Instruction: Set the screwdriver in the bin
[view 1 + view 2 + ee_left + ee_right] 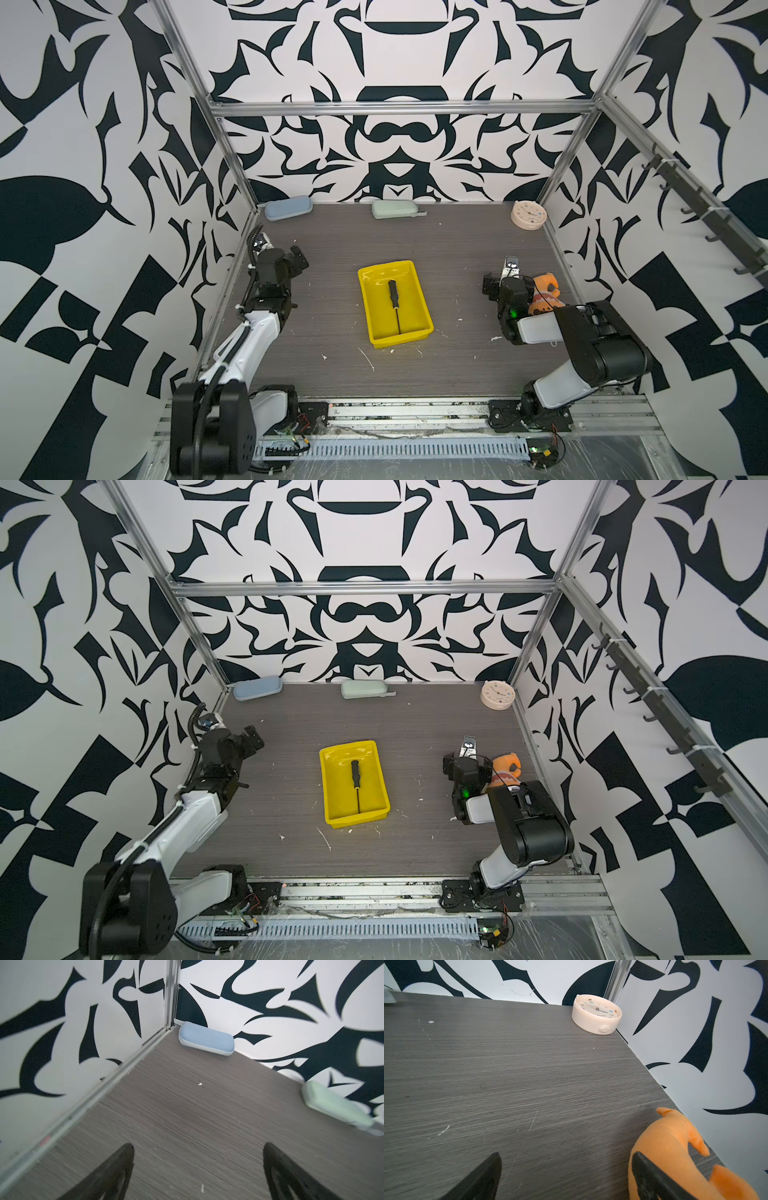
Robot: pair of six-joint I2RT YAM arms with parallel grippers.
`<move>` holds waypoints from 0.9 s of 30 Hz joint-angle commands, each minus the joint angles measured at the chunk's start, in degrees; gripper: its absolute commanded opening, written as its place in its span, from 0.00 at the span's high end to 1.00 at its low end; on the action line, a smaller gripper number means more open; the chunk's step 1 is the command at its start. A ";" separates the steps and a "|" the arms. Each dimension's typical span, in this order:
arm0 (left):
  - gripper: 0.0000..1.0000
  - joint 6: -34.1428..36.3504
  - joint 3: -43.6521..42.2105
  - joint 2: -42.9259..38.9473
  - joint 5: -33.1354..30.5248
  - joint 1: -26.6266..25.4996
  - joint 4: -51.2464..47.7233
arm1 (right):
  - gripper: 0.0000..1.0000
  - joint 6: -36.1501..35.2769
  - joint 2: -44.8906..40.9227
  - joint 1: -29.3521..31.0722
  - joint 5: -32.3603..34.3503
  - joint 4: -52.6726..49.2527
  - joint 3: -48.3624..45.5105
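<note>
screwdriver (394, 303) is seen flat inside yellow bin (386, 266), handle at far end, shaft along bin's length | left gripper (197, 1147) wide, empty | right gripper (566, 1155) wide, empty | both well apart, either side, neither clearly nearer | placement judged done

light: bright, even, I see only soft shadows | glare: bin (380, 275) floor | blur: left wrist edges smeared

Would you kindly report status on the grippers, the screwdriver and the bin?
Left gripper open, empty. Right gripper open, empty, beside orange plush toy. Screwdriver lying inside bin. Nothing blocking.
</note>
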 commanded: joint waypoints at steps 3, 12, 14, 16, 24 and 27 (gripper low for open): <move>0.01 15.32 -9.24 7.54 0.00 -0.14 23.57 | 0.00 0.27 -0.58 -0.16 0.00 2.47 0.14; 0.01 15.46 -9.99 4.95 8.88 1.14 20.32 | 0.00 0.11 -0.59 -0.16 -0.26 2.45 0.21; 0.01 13.82 -10.43 6.20 8.68 1.14 19.93 | 0.00 0.06 -0.57 -0.16 -0.25 2.46 0.19; 0.01 12.04 -13.96 10.24 6.86 1.09 27.89 | 0.00 0.06 -0.60 -0.16 -0.25 2.43 0.22; 0.01 9.43 -15.75 18.72 5.96 3.38 38.46 | 0.00 0.07 -0.59 -0.10 -0.25 2.47 0.19; 0.01 9.35 -15.60 19.43 6.63 3.43 39.29 | 0.00 0.15 -0.58 -0.12 -0.25 2.47 0.13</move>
